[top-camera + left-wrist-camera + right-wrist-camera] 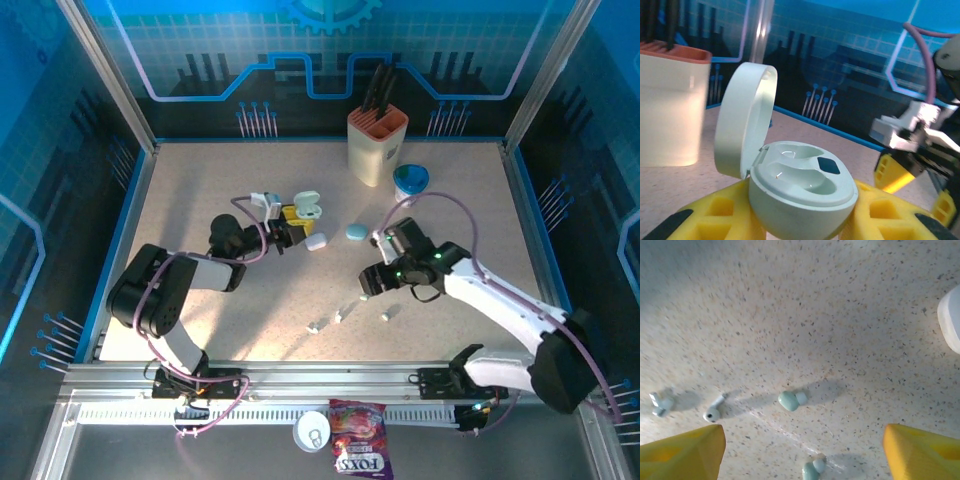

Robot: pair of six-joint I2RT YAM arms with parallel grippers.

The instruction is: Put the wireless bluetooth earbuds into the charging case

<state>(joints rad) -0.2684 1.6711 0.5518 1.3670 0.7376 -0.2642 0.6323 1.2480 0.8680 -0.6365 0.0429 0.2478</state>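
Fingers [715, 215] of the left gripper [293, 224] are closed on 1 charging case [800, 190], which is held upright with its lid raised. That arm is folded low and reaches forward. The right gripper [804, 452] is spread wide and pointed down above the table [790, 315], with its arm stretched in from the right. 4 earbuds [791, 400] are counted loose on the table beneath it. 2 shut cases [316, 241] are seen near the held one.
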